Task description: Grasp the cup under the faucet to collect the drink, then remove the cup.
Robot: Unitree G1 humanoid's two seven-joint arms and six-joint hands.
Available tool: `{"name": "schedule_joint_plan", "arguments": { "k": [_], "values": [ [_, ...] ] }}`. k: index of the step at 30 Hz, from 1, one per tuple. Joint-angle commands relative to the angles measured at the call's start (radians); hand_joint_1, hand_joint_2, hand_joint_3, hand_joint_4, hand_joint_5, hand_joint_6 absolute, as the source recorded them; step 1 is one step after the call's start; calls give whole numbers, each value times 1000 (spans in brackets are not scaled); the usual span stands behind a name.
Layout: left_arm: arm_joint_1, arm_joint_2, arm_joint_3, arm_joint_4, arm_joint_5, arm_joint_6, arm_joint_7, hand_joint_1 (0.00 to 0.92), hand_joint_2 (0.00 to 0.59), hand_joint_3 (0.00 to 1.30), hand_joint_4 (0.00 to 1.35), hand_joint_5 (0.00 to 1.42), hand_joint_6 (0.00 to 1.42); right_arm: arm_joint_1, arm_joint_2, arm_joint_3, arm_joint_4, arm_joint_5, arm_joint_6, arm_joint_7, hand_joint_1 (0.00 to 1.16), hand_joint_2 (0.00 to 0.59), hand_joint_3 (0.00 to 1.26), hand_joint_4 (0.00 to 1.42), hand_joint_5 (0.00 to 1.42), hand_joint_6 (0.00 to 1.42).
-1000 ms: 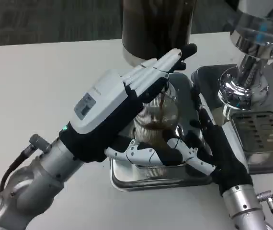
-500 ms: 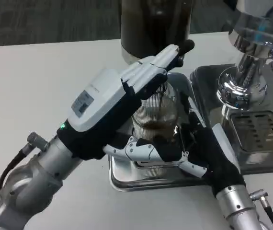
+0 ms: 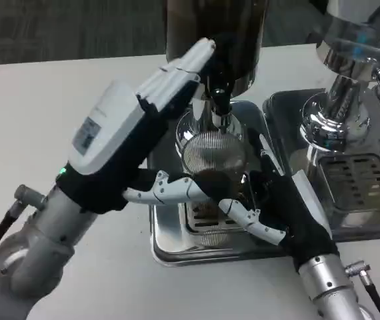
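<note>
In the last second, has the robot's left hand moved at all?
Yes. The left hand has slid left and back, off the cup, judged against the drip tray; its fingers have moved away from the faucet.

Right hand [image 3: 280, 207] is open around the ribbed cup [image 3: 213, 167] under the faucet [image 3: 219, 103]; left hand [image 3: 133, 133] raised.

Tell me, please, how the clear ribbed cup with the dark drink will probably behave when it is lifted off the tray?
The cup looks like thin ribbed plastic, so it may flex if squeezed. It holds some dark drink and has no lid, so tilting could spill it. The right robot hand is placed to wrap its lower part, which probably limits tipping; the ribs may reduce slipping.
</note>
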Motion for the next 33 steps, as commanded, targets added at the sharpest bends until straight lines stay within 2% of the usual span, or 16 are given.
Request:
{"name": "schedule_joint_plan", "arguments": {
  "k": [1,9,15,21,25,33],
  "values": [
    [35,0,44,-57,-52,23,17,0,130,34,0,189,153,-12,4,-3,18,8,-2,11,569,234,0,0,0,150],
    [145,0,158,-150,-64,83,56,0,150,44,0,182,153,-34,11,-6,35,11,-4,13,571,234,0,0,0,158],
    [207,44,207,-118,22,154,89,0,158,23,0,117,93,-51,14,-12,45,15,-1,14,571,234,0,0,0,156],
    [244,66,207,-45,58,172,138,0,165,20,0,116,89,-70,9,-18,58,15,1,24,570,231,0,0,0,150],
    [248,76,198,2,65,176,163,0,170,23,0,116,88,-73,8,-16,57,16,2,42,568,208,0,0,0,120],
    [244,97,170,77,67,184,182,0,174,24,0,119,86,-54,10,-16,16,-2,18,35,573,190,0,0,0,104]
  ]
}}
